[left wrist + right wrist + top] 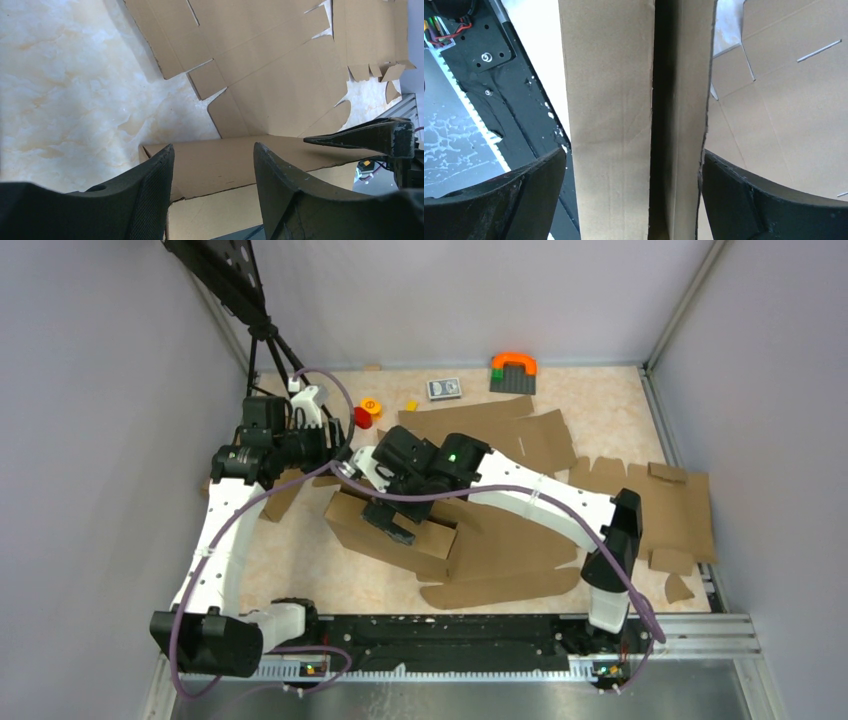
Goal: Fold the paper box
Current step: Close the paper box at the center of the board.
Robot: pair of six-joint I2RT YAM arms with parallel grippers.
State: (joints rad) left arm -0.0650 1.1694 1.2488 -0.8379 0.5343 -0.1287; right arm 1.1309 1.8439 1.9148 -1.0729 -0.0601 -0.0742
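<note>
Because the right arm (540,502) lies across it, the top view hides the upper edge of the raised wall on the paper box (500,545). The right wrist view cuts that wall off at each end.

The box lies just beyond the near rail (450,635), about mid-rail. Its long axis runs roughly along the rail, with the folded wall along its length.

Right gripper (634,152): fingers spread wide, straddling the doubled wall; cannot tell whether they press it.

Left gripper (214,147): fingers apart over a panel edge, nothing visibly clamped.
</note>
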